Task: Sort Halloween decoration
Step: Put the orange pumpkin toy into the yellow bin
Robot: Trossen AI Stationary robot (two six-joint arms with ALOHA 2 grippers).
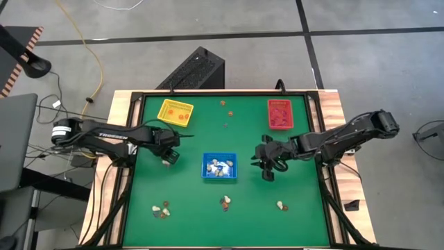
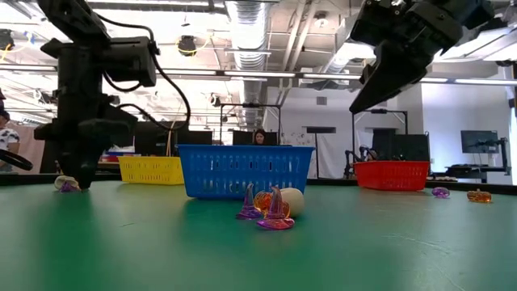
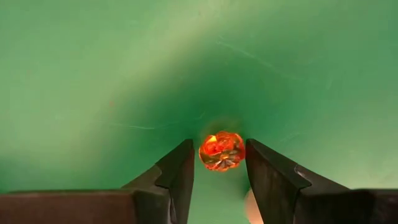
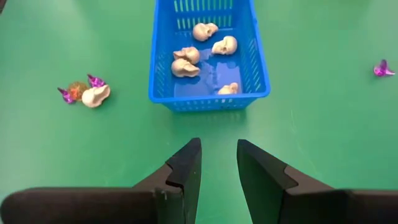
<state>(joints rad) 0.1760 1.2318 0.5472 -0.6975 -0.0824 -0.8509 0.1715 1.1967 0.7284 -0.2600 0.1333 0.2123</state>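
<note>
Fig. Top, table-level and both wrist cams. Three trays on my green table (image 1: 291,208): yellow tray (image 1: 175,112) far left, red tray (image 1: 280,114) far right, blue tray (image 1: 219,167) centre.

L gripper (image 3: 219,163): low over the mat, between yellow and blue trays; jaws spread, with 1 orange trinket (image 3: 221,150) between the tips. Whether the tips touch it I cannot tell. A pale trinket (image 3: 250,206) shows at one finger's edge.

R gripper (image 4: 218,159): raised, just right of the blue tray, pointing at it; jaws apart, nothing between them.

Blue tray holds 5 skulls (image 4: 185,68) in the R wrist cam. Beside it: 1 skull (image 4: 96,95), 1 orange piece (image 4: 76,90), 2 purple hats (image 4: 96,80). 1 more purple hat (image 4: 380,68) lies on the tray's other side.

Top cam, loose groups: near-left group (image 1: 161,210), near-centre group (image 1: 225,203), near-right group (image 1: 280,205); pieces per group too small to count. 3 specks (image 1: 230,112) between yellow and red trays.
</note>
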